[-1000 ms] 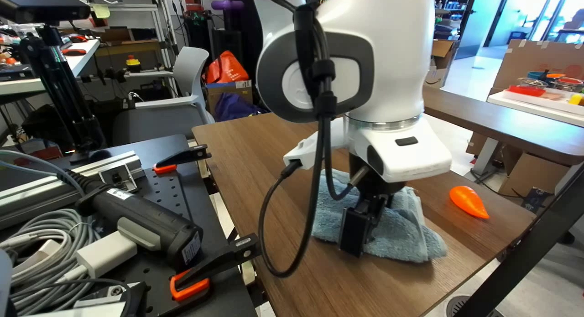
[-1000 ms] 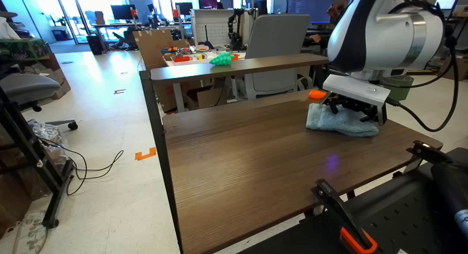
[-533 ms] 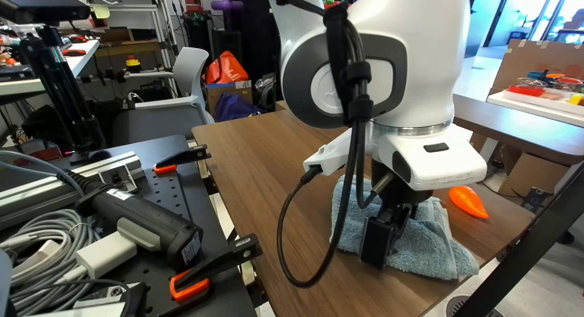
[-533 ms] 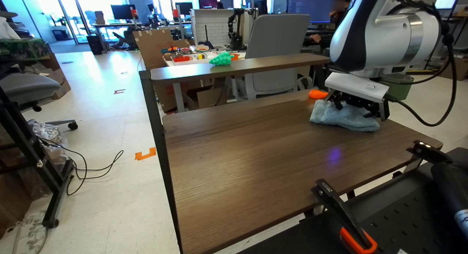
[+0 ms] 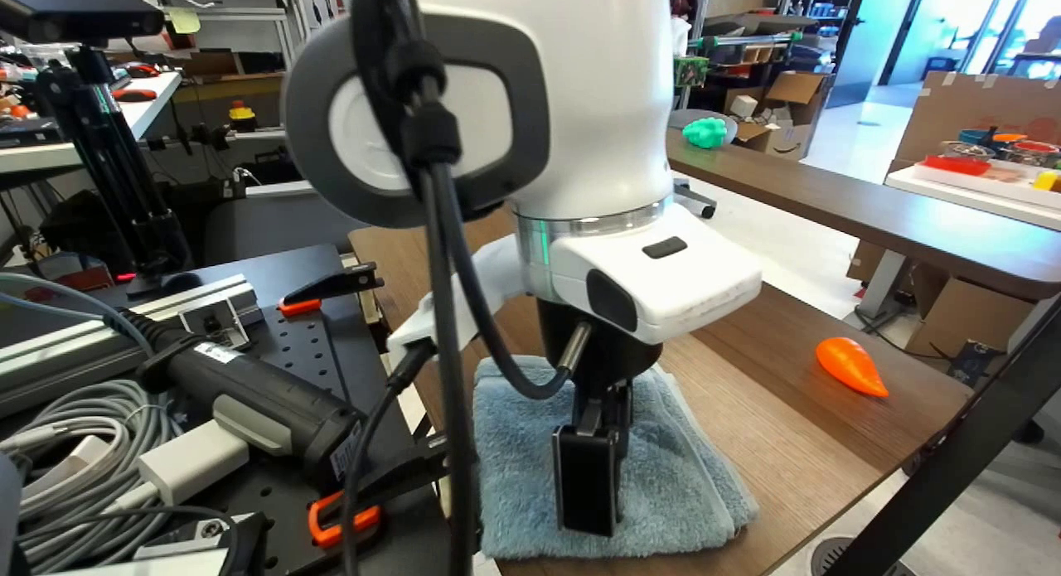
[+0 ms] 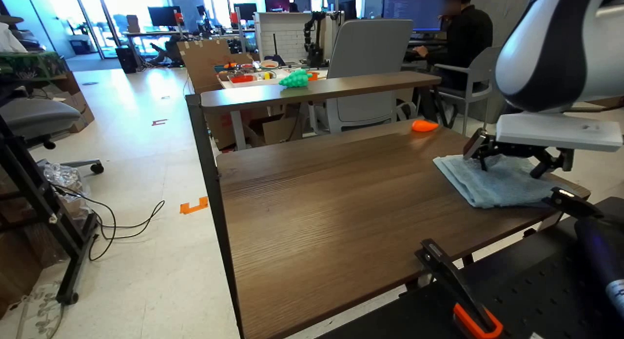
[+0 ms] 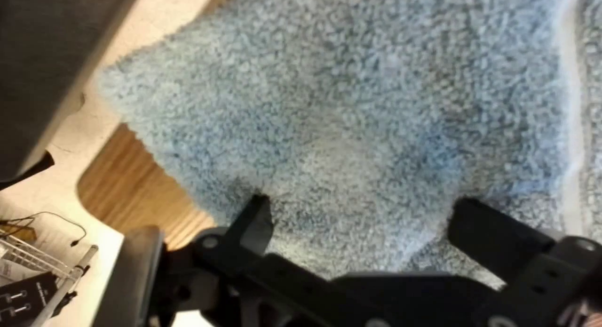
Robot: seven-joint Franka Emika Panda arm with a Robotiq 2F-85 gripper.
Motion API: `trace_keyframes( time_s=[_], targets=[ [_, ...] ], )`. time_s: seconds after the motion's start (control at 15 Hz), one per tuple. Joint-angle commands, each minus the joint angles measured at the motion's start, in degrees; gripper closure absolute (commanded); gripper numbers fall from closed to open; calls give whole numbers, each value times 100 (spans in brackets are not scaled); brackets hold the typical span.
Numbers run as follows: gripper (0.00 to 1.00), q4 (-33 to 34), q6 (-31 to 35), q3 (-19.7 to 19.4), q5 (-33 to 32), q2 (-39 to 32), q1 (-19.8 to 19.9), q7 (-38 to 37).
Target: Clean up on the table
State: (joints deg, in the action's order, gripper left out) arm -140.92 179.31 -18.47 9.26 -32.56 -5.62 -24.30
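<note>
Gripper (image 7: 362,202) is down at the folded blue towel (image 5: 663,493), 2 fingers (image 7: 498,237) spread well apart, tips at the cloth; exact contact hard to see. Table (image 6: 331,202) sits right under the towel: brown wood-grain top, towel lying by the table corner next to the black workbench (image 6: 536,290).

Edges: wrist view has 1 towel corner poking past the table edge, floor showing beyond. Narrow gap between table and bench; 2 black-and-orange clamps (image 6: 456,283) reach out from the bench side. Room to move: in an exterior view, long run of wood top from towel over to a dark metal post (image 6: 207,153). Orange drop-shaped item (image 6: 424,126) lies on it near the edge facing the longer brown table (image 6: 360,84), well apart from the fingers.

Labels: black handheld tool (image 5: 273,394) on the workbench has white stickers (image 5: 217,352), print too small to read. Dark screen (image 6: 412,7) in back shows lines of text, also unreadable.

Containers: red tray (image 5: 957,165) and bowls (image 5: 1036,147) past the longer table, contents can't be made out. Open cardboard box (image 6: 282,132) shows below the longer table top; inside too dark to tell.
</note>
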Motion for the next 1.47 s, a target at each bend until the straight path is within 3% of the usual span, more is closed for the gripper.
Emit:
trace_keyframes(
  time_s=[0.0, 0.13, 0.33, 0.47, 0.73, 0.87, 1.0, 1.4],
  targets=[
    [0, -1001, 318, -43, -377, 879, 167, 1126],
    [0, -1189, 333, 158, -430, 1092, 257, 1466],
    [0, -1174, -18, 1042, -292, 1131, 576, 1541],
    [0, -1066, -210, 1400, -240, 896, 584, 1472],
    [0, -800, -346, 1148, -259, 518, 160, 1250],
    [0, -713, -430, 1318, -188, 566, 353, 1225],
    [0, -690, -606, 1815, 7, 710, 833, 1341],
    [0, -297, -433, 3943, 1189, 255, 2558, 1765]
  ],
)
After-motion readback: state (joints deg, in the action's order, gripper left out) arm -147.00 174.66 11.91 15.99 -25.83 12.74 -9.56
